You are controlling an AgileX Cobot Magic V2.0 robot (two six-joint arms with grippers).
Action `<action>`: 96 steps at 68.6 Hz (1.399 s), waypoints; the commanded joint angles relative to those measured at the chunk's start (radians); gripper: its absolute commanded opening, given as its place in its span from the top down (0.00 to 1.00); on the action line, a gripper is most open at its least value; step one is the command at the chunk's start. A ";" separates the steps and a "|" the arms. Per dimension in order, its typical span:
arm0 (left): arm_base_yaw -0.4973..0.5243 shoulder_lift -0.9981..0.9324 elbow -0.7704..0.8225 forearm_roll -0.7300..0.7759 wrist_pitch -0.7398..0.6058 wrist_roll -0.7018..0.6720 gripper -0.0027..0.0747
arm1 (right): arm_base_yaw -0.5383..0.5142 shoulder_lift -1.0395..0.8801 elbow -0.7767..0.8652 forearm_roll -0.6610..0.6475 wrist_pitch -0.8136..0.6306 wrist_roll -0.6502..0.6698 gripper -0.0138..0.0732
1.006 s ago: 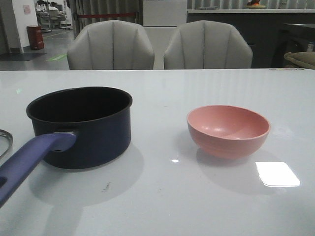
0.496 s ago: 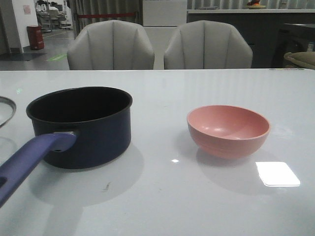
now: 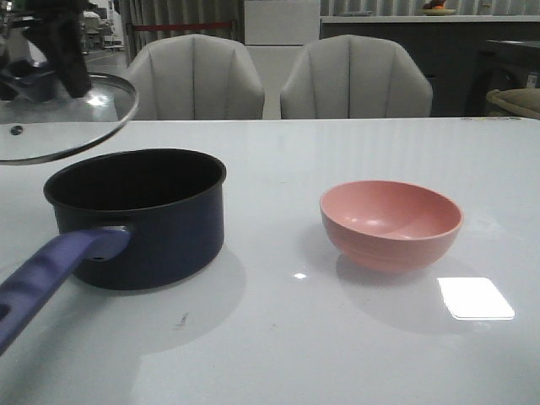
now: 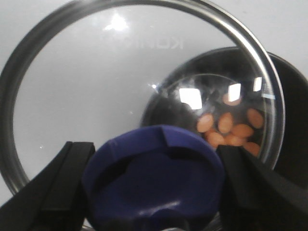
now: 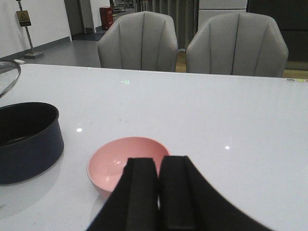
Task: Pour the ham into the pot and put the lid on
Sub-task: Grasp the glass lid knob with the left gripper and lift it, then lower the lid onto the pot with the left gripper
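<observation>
Left gripper (image 3: pixel 51 51): at the far left of the front view, up at about 10 o'clock from the pot, its dark fingers (image 4: pixel 57 187) clamped on either side of the lid's blue knob (image 4: pixel 154 178), as the left wrist view showed.
Lid (image 3: pixel 59 118): held in the air, tilted, its metal rim just above and left of the pot's rim in the front view, with a gap between them. It did not yet sit on the pot.
Pot (image 3: pixel 139 219): stood upright on the white table (image 3: pixel 337 354) at left, dark navy with a black inside; its blue-purple handle (image 3: pixel 51 274) ran toward 7 o'clock, out to the near left edge of the frame.
Ham (image 4: pixel 231 132): small orange chunks lay on the pot's black floor, seen through the lid's glass in the left wrist view; from the front the pot's wall hid them.
What stood in the way: the lid covered only part of the pot's mouth in the wrist view, the rest of the glass showing bare table.
Pink bowl (image 3: pixel 391 224): upright at 3 o'clock from the pot, well apart from it, nothing visible inside.
Right gripper (image 5: pixel 159 192): hung well back on the near side of the pink bowl, out of the front view, its two black fingers pressed together with nothing between them.
Chairs (image 3: pixel 274 76): two pale padded backs stood at 12 o'clock beyond the table's far edge.
</observation>
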 commanded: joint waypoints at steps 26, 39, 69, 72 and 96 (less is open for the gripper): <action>-0.115 -0.035 -0.036 -0.067 -0.036 0.000 0.60 | 0.002 0.010 -0.029 -0.010 -0.090 -0.006 0.65; -0.123 0.010 -0.038 -0.087 -0.016 0.000 0.60 | 0.002 0.010 -0.029 -0.010 -0.090 -0.006 0.65; -0.128 0.104 -0.087 -0.094 0.059 0.000 0.60 | 0.002 0.010 -0.029 -0.010 -0.090 -0.006 0.65; -0.128 0.110 -0.087 -0.089 0.067 0.000 0.60 | 0.002 0.010 -0.029 -0.010 -0.090 -0.006 0.65; -0.128 0.122 -0.137 -0.050 0.133 0.000 0.31 | 0.002 0.010 -0.029 -0.010 -0.090 -0.006 0.65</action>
